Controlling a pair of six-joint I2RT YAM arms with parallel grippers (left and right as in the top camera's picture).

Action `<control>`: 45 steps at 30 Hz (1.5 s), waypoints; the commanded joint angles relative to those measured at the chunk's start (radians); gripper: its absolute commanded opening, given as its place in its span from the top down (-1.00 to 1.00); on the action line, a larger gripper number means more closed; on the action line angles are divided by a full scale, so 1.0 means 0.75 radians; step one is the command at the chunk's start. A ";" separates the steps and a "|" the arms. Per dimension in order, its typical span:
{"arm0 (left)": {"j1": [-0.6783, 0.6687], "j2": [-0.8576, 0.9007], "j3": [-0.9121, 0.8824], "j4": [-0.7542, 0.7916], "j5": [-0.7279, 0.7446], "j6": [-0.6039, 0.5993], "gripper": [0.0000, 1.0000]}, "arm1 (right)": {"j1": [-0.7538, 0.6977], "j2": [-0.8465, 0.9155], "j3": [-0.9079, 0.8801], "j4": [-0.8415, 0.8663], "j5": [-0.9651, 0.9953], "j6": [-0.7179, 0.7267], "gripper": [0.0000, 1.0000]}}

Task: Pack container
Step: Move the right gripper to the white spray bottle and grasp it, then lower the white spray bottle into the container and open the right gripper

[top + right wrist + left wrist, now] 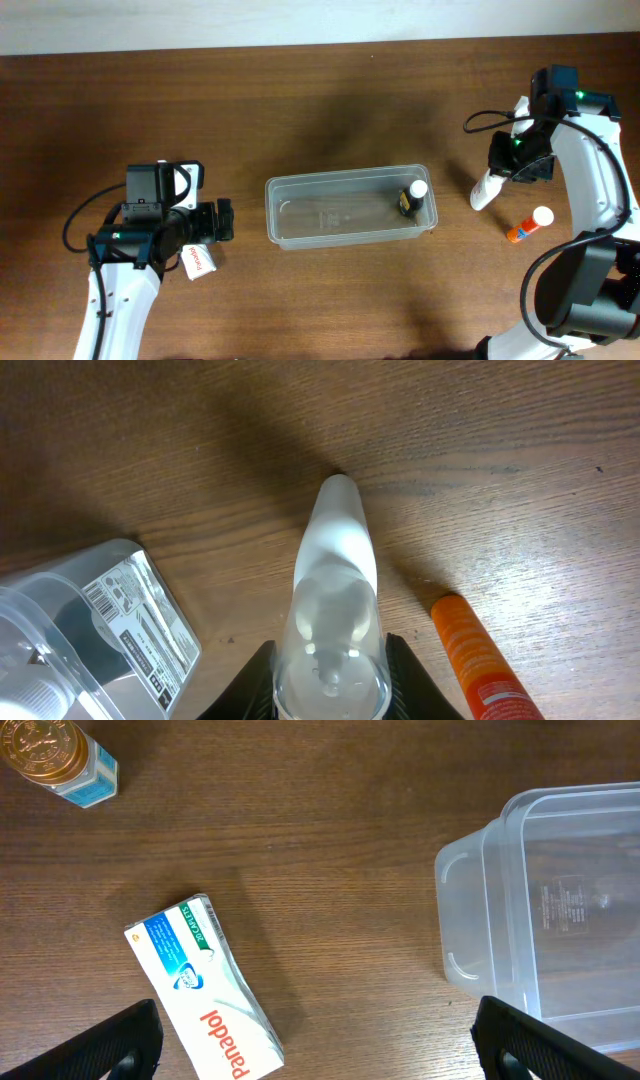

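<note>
Container (270, 212) sat at the middle of the bench, its long axis running from the left edge to the right edge, and a small dark bottle (412, 196) with a white cap already lay inside at its right end. Your right gripper (506, 170) was at the right side, about midway front to back, clamped on a white bottle (484, 190) whose free end slanted down toward the bench; from the overhead view I could not tell whether that end touched the wood. From the right wrist, the container's corner (90, 620) showed off to one side of the gripped bottle (335, 590), so the tub lay toward the left edge from that hand, near but apart. An orange tube (528, 228) lay just beside it, toward the right edge.

Your left gripper (222, 220) hung with jaws wide apart by the front left area, over a Panadol box (205, 990), with the tub's left end (470, 910) close by.

I'd judge the right arm's load should go first: carry it leftward and lay it along the tub's long axis, in the free stretch left of the dark bottle.
</note>
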 commanded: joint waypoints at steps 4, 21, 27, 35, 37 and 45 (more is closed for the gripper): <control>0.006 0.003 0.026 0.004 0.010 0.002 -0.99 | 0.007 0.002 -0.007 -0.006 0.002 -0.003 0.66; 0.006 0.003 0.026 0.005 0.009 0.001 -0.99 | 0.272 -0.553 0.047 -0.231 -0.008 0.000 0.71; 0.006 0.003 0.026 0.005 0.009 0.001 -0.99 | 0.460 -0.629 0.047 -0.286 -0.013 0.049 0.71; 0.006 0.003 0.026 0.004 0.010 0.001 -0.99 | 0.593 -0.561 -0.019 -0.249 -0.011 0.090 0.71; 0.006 0.003 0.026 0.004 0.010 0.001 -0.99 | 0.607 -0.531 -0.042 -0.223 -0.012 0.090 0.71; 0.006 0.003 0.026 0.004 0.010 0.001 -0.99 | 0.610 -0.433 -0.093 -0.119 -0.008 0.090 0.71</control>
